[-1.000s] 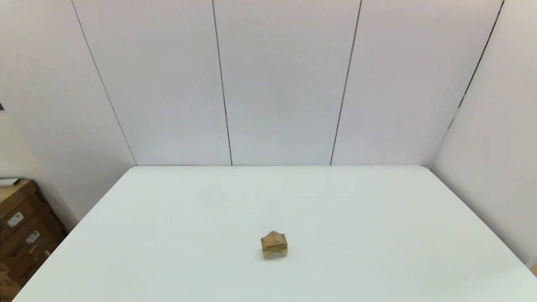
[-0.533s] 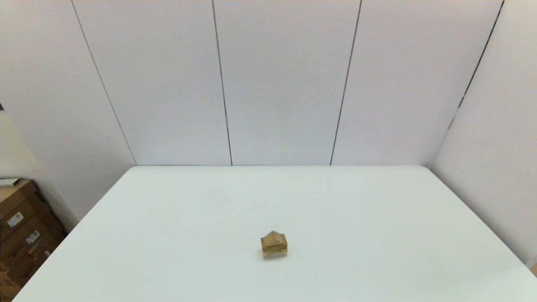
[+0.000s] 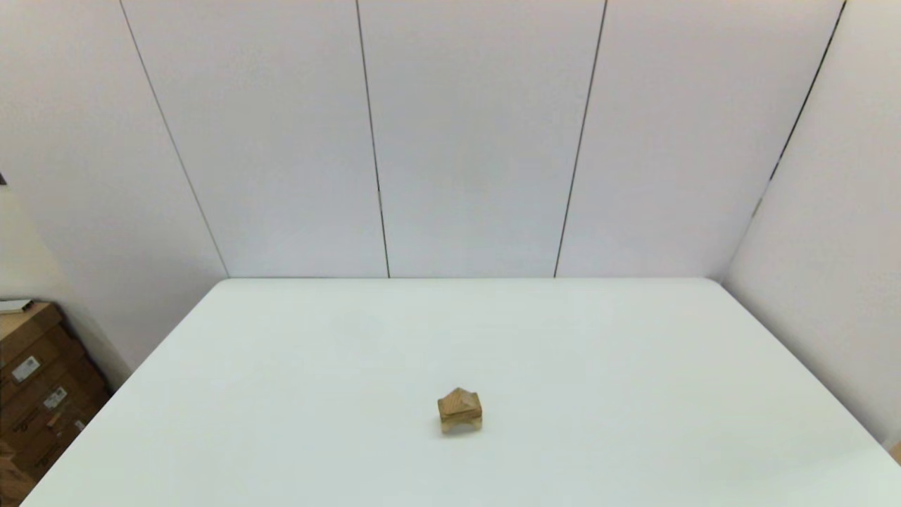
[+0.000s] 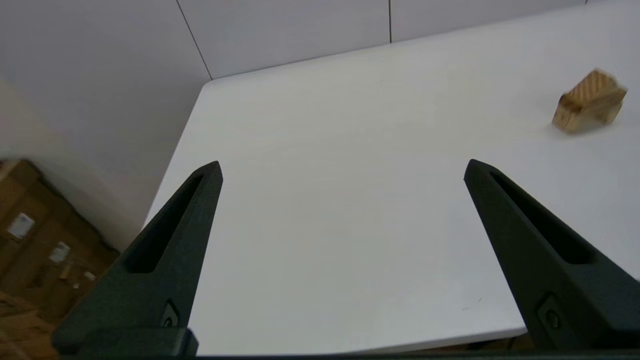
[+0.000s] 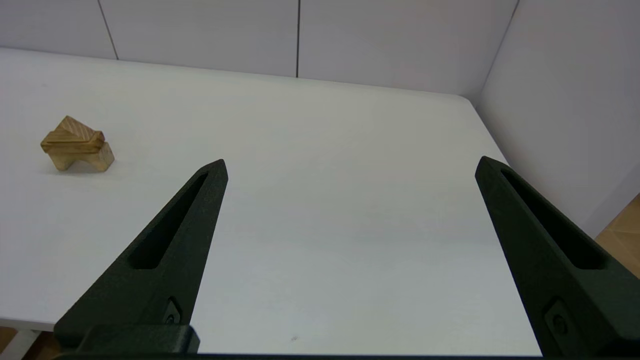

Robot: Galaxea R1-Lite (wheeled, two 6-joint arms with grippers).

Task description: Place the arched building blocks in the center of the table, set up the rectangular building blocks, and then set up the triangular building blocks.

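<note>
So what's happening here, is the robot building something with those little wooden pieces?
Nothing is being handled right now. A small stack stands near the middle of the table: the arched block at the bottom, the rectangular block across it, and the triangular block on top. The left gripper and right gripper are both open, empty and well short of the stack, out of the head view.

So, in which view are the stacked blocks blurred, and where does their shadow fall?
Left wrist view: the stacked blocks look smeared at their upper edge. Right wrist view: they are crisp, with a soft shadow on the table at their base. Head view: light is even, with only a faint shadow beneath them.
</note>
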